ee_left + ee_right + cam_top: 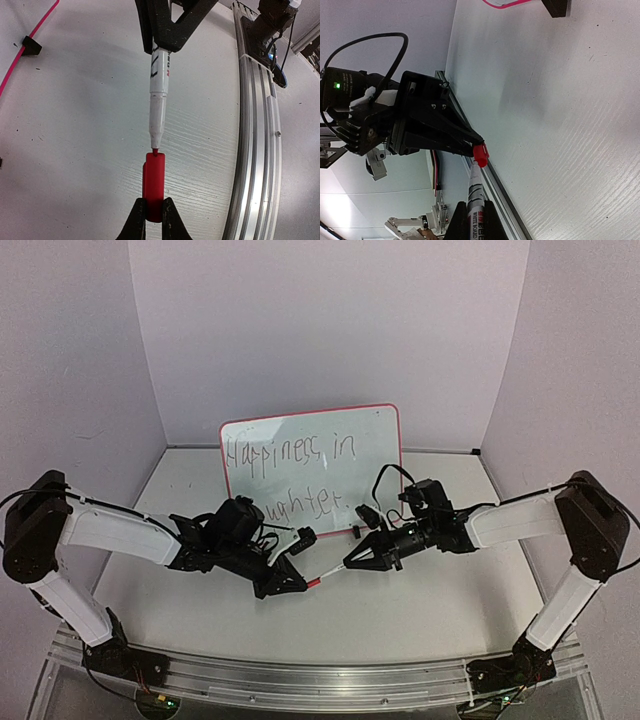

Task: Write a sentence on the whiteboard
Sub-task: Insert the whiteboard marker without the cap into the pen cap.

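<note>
The whiteboard (370,455) stands upright at the back centre, red-framed. On it is the sentence (290,452) in dark handwriting, its lower line partly hidden behind the left arm. In front of the board, my left gripper (154,202) is shut on a red marker cap (154,185). My right gripper (472,205) is shut on the white marker's barrel (474,195). The two grippers face each other low over the table, and the marker's red tip touches the open mouth of the cap (480,152). In the top view the marker (333,571) bridges the gap between the left gripper (300,580) and the right gripper (350,562).
An aluminium rail (320,680) runs along the table's near edge, close below both grippers. One black foot of the board (31,46) and its red frame edge (20,50) lie to the far side. Pale walls close in the back and the sides.
</note>
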`<action>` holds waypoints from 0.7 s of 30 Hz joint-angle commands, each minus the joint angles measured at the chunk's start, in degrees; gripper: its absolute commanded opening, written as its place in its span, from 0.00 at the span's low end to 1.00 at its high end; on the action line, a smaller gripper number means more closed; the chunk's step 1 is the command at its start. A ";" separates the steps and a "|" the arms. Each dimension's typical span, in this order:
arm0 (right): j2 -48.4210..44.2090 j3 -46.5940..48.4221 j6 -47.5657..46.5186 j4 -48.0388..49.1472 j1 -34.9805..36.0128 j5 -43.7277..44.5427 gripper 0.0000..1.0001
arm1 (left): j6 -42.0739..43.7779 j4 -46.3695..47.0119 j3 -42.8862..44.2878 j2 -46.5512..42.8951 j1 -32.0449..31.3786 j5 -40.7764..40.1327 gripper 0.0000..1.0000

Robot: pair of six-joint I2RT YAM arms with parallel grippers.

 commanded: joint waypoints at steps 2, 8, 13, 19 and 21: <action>0.62 1.75 -0.10 2.08 0.31 0.15 0.00 | 0.88 0.59 1.58 -0.67 -0.24 -0.32 0.00; 0.12 1.08 0.11 2.05 0.29 0.14 0.00 | 0.70 0.93 1.22 -0.85 -0.19 -0.53 0.00; 0.02 0.66 0.04 2.05 0.29 0.27 0.00 | 0.51 1.05 1.22 -0.94 -0.15 -0.59 0.00; 0.02 0.44 -0.13 2.05 0.28 0.01 0.00 | 0.29 0.84 1.39 -0.64 -0.19 -0.92 0.00; -0.03 0.35 -0.09 2.05 0.31 0.04 0.00 | 0.23 0.84 1.39 -0.59 -0.19 -0.97 0.00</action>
